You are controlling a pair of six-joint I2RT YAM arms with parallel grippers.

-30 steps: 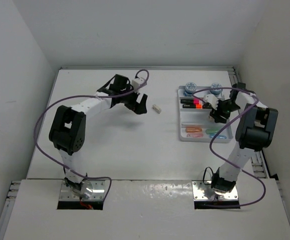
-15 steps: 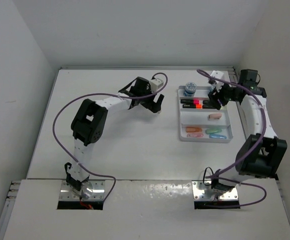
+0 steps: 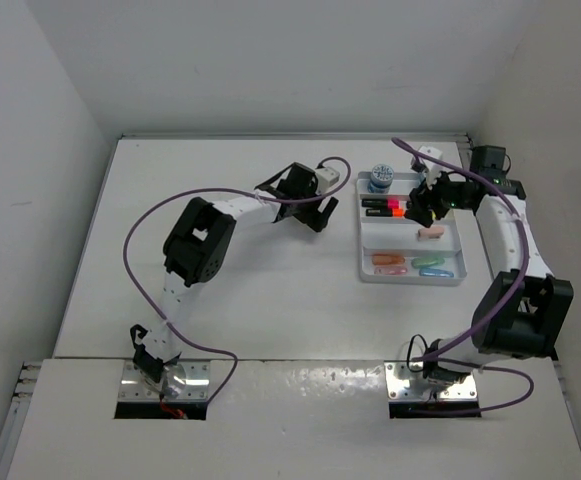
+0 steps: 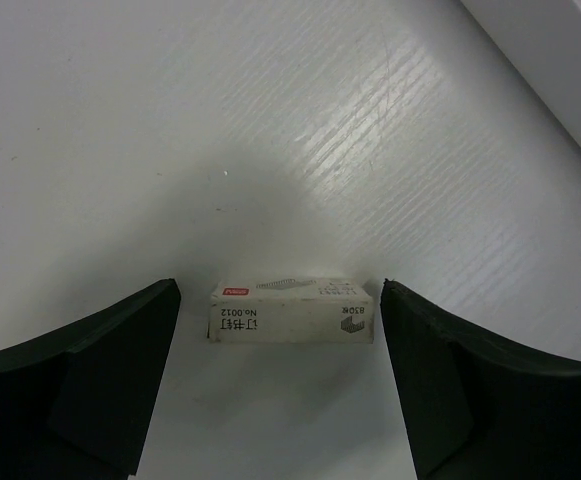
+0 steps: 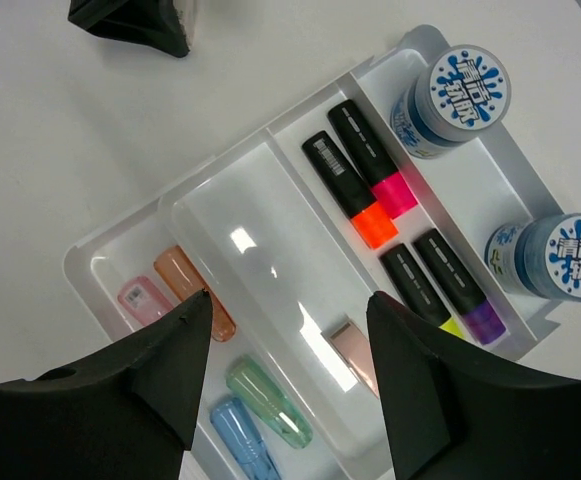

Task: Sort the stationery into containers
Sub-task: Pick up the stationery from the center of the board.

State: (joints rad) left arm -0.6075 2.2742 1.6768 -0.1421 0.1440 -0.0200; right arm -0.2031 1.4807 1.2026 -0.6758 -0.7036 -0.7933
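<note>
From above, we saw the flat white divided plastic tray on the white table. The left gripper hung low just left of the tray. The right gripper hovered over the tray's far half, near a round blue-white pot in the tray's far-left corner.

Through the left wrist camera, a tiny beige cardboard block lay flat on the table, outside the tray, whose edge showed at upper right. The claw stood wide, one black finger on each side of the block, with a gap on both sides.

Through the right wrist camera, the claw stood apart and empty above the tray's middle section, where a pinkish-beige stub lay. One end row held that pot and a second blue-white pot, and the next row held short black markers with orange, pink, yellow and purple ends. The opposite end row held pastel pink, orange, green and blue stubs.
</note>
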